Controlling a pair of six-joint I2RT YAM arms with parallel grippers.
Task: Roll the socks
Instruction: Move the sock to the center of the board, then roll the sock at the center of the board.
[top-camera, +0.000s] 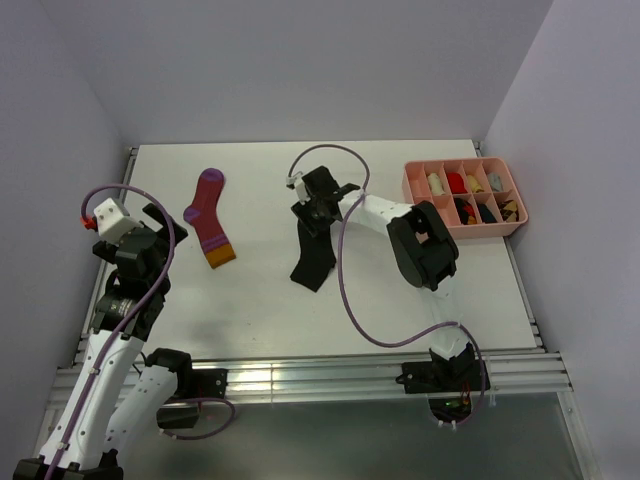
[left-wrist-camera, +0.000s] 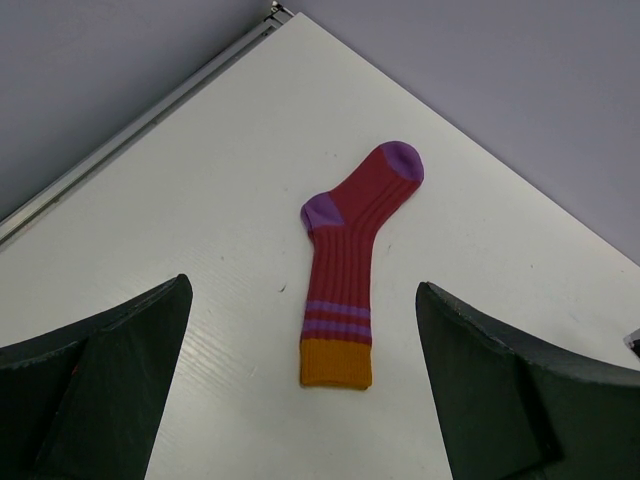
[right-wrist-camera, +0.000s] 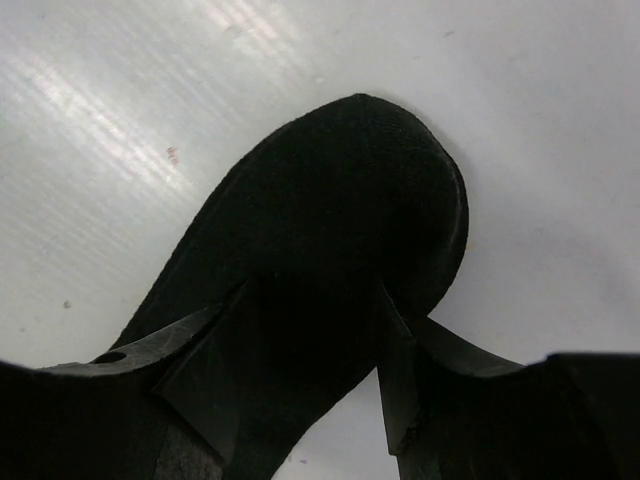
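Observation:
A black sock (top-camera: 312, 262) lies on the white table near the middle. My right gripper (top-camera: 318, 208) is over its far end. In the right wrist view the gripper (right-wrist-camera: 312, 300) is open, its fingers straddling the black sock (right-wrist-camera: 350, 190), whose rounded end reaches past the fingertips. A magenta sock (top-camera: 211, 215) with purple stripes and an orange end lies flat at the left. My left gripper (top-camera: 155, 225) is open and empty, just left of it. In the left wrist view the gripper (left-wrist-camera: 302, 288) points across towards the magenta sock (left-wrist-camera: 345, 260). No loose cream sock shows.
A pink compartment tray (top-camera: 465, 232) stands at the back right, holding several small rolled items, cream, red and black among them. The right arm's purple cable (top-camera: 350, 300) loops over the table in front of the black sock. Grey walls close in the left, back and right.

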